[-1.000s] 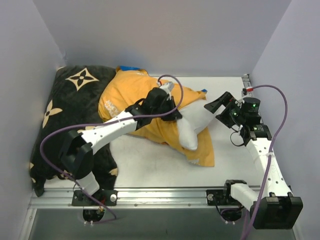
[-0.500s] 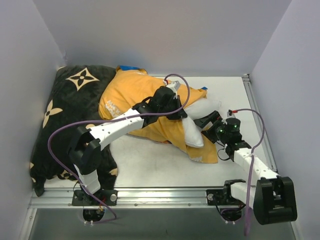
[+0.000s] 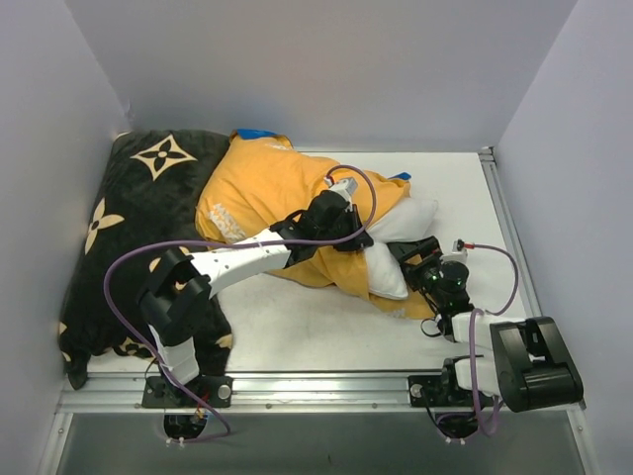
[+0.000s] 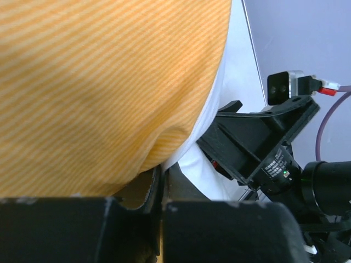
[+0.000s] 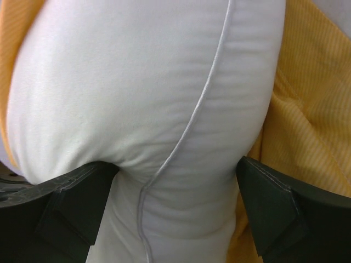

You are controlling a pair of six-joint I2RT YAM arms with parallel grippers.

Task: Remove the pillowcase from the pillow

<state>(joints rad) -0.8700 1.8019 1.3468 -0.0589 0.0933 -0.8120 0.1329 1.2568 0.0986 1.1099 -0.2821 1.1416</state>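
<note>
At the centre-right of the table (image 3: pixel 297 332), the pillow (image 3: pixel 404 220) protruded from the open end of the pillowcase (image 3: pixel 267 193). Its bare white end pointed toward the right arm's base. The right hand (image 5: pixel 170 213) was the nearer. Its jaws stood wide, one finger on each side of that white end, and the forearm lay low along the table. The left hand (image 3: pixel 334 226), reaching in from the left, was clamped narrow on a fold of orange fabric beside the opening. The pillow's long axis appeared to run from one hand to the other.
</note>
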